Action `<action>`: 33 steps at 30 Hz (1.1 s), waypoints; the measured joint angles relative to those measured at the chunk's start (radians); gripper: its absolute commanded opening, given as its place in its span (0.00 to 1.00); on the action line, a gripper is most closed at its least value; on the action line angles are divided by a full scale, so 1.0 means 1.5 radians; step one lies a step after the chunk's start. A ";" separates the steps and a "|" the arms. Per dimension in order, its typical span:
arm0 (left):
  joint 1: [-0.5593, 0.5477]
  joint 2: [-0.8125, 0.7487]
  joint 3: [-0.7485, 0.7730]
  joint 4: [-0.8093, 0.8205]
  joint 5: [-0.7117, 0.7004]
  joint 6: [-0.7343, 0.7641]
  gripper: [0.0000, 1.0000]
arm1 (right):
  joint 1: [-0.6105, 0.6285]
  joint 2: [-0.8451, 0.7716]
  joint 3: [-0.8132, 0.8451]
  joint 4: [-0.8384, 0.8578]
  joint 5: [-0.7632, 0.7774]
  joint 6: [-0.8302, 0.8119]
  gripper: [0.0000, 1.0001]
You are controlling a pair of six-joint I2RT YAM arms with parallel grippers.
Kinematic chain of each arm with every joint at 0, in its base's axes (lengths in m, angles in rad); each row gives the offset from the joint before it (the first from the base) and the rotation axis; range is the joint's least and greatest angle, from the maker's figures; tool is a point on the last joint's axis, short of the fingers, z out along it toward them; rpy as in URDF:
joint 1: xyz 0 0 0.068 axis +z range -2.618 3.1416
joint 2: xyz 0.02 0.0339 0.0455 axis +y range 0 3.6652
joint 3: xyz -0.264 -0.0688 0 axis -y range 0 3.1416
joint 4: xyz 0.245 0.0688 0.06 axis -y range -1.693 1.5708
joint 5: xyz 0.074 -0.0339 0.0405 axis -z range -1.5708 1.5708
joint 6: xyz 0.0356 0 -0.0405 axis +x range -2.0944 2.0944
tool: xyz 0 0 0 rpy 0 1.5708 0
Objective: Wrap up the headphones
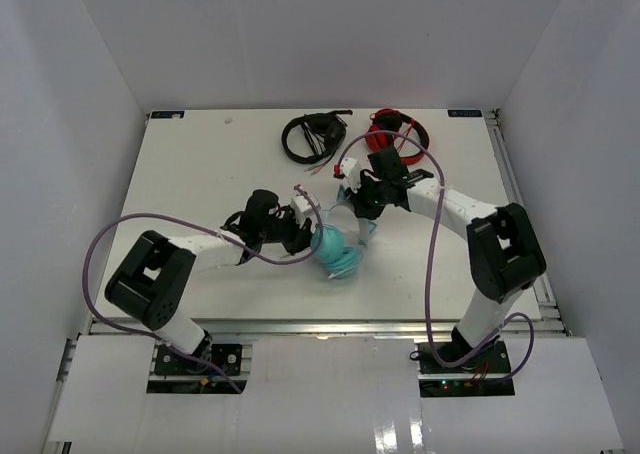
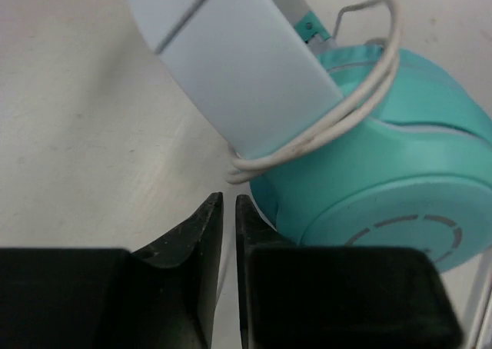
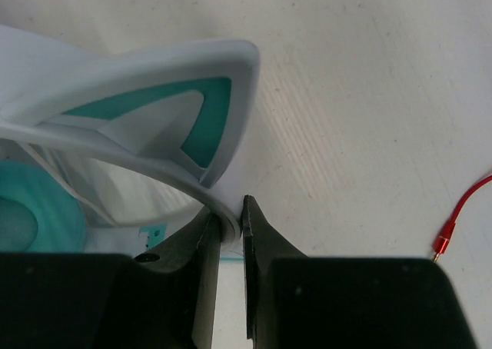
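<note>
While the right gripper [image 3: 229,220] is clamped tight on the thin edge of the pale headband [image 3: 115,153], just under a cat ear [image 3: 223,80], the left gripper [image 2: 228,211] is only cracked open a sliver, with nothing visibly pinched. Its tips sit just below the white cable [image 2: 338,118] looped round the band. The headphones [image 1: 335,252] are mid-table [image 1: 200,164], between both arms.

**Colour key.** Teal over-ear headphones [image 1: 335,252]: turquoise round cups, the outer face marked with a ring of pale grey dashes. Pale blue-grey plastic headband [image 2: 238,64]. Pointed cat ear [image 3: 207,126]: pale rim, teal inset. Thin white cable [image 2: 338,118]. Black headphones [image 1: 312,137] and red headphones [image 1: 398,132] on the matte white table [image 1: 200,174].
</note>
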 measured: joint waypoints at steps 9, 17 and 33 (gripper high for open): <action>0.048 -0.006 0.024 -0.056 -0.044 -0.002 0.43 | 0.008 0.108 0.112 -0.044 0.041 0.004 0.08; 0.065 -0.183 0.008 -0.131 -0.197 -0.030 0.79 | 0.039 0.121 0.126 -0.052 0.090 0.001 0.57; 0.073 -0.764 -0.128 -0.289 -0.267 -0.127 0.98 | 0.019 -0.062 0.075 -0.092 0.080 0.064 0.90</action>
